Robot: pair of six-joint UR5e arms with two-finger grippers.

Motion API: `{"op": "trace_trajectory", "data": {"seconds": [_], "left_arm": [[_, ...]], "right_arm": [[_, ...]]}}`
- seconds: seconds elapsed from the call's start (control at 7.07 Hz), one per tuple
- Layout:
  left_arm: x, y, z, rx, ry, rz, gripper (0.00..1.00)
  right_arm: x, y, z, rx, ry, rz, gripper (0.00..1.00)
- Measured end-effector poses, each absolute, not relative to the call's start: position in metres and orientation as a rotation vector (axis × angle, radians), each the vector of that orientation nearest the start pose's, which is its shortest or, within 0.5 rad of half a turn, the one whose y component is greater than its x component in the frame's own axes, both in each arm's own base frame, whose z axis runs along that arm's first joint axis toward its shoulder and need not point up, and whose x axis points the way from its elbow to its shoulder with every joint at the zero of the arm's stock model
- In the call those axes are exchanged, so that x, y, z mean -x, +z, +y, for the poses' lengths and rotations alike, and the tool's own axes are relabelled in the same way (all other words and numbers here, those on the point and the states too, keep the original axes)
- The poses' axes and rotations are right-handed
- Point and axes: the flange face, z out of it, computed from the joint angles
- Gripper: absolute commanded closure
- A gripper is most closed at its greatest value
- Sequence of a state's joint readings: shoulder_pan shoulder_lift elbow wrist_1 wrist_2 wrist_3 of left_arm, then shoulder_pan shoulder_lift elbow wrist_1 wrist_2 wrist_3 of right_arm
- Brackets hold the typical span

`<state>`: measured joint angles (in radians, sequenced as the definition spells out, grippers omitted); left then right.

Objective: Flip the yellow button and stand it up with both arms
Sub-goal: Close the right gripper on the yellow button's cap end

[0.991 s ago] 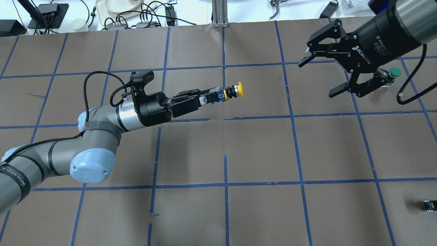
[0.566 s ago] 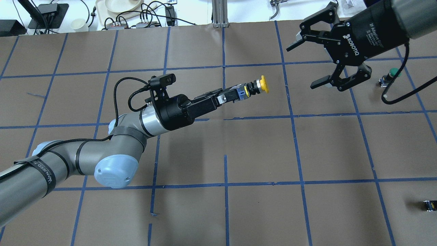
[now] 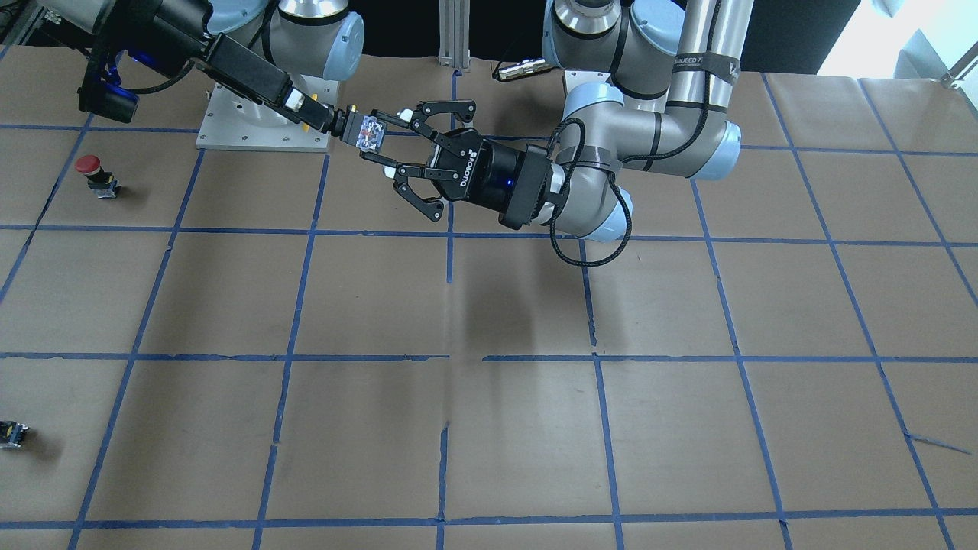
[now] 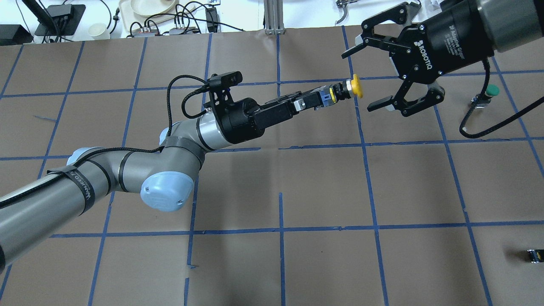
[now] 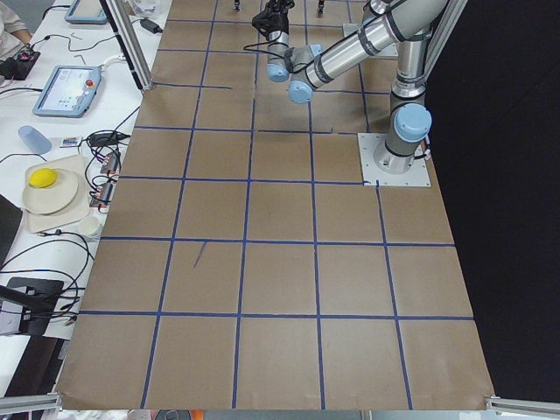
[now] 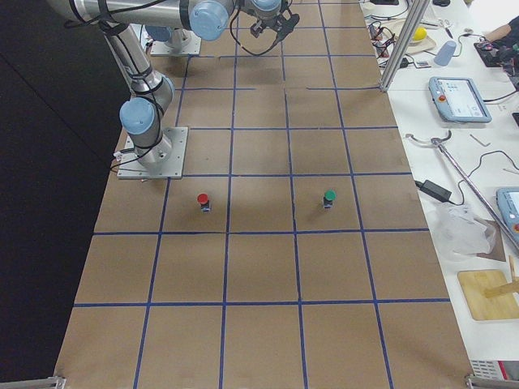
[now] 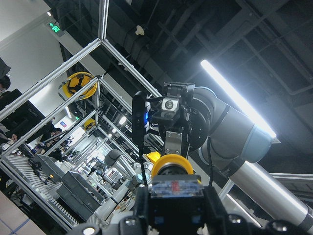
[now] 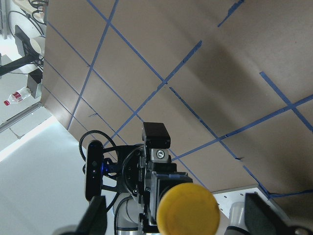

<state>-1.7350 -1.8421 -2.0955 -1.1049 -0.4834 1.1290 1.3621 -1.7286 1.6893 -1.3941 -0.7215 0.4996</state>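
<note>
While the left gripper [image 4: 315,101] is clamped narrow on the clear contact-block end of the yellow button [image 4: 340,91], the right gripper [image 4: 356,81] stands spread wide just in front of it. The button is held off the paper-covered table [image 4: 408,187], over the far half of the blue tape grid near its middle line. It lies in line with the left gripper's fingers, its black body and round yellow cap sticking out past the fingertips toward the right gripper. In the overhead view the cap sits at the mouth of the right gripper, between the two spread fingers, and touches neither. The right wrist camera looks straight onto the cap's face, centred low in that view, with one finger [image 8: 95,218] at each side and apart from it. The left wrist camera shows the block end, with a red spot in it, pinched between that gripper's own fingers, and the yellow rim beyond it. The front-facing view agrees with the others: there the clear block end lies between the fingers of the arm on that view's right, and the open gripper on its left, seen edge-on, does not hold the other end. A green button [image 4: 492,89] stands on the table behind the right gripper's cable. A red button [image 6: 203,198] stands nearer the robot's base, and its body shows at the overhead view's lower right edge.
</note>
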Motion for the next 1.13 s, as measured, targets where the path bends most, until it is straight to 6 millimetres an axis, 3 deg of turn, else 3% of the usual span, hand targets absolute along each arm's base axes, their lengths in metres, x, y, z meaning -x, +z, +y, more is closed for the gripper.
{"op": "trace_trajectory", "data": {"seconds": [0.42,0.57,0.85,0.99,1.13], "left_arm": [[0.3068,0.3030,-0.4540,0.413,0.672,-1.042,0.87],[0.3070,0.3029,-0.4541,0.412,0.672,-1.042,0.87],[0.3072,0.3025,-0.4540,0.411,0.671,-1.042,0.86],[0.3072,0.3024,-0.4539,0.411,0.671,-1.042,0.85],[0.3072,0.3021,-0.4538,0.411,0.670,-1.042,0.72]], "right_arm": [[-0.1179,0.5218,-0.4469,-0.884,0.313,2.130,0.08],[-0.1158,0.5224,-0.4458,-0.891,0.306,2.147,0.18],[-0.1139,0.5234,-0.4421,-0.898,0.295,2.178,0.54],[-0.1146,0.5237,-0.4399,-0.902,0.305,2.178,0.66],[-0.1154,0.5237,-0.4380,-0.909,0.326,2.173,0.80]]}}
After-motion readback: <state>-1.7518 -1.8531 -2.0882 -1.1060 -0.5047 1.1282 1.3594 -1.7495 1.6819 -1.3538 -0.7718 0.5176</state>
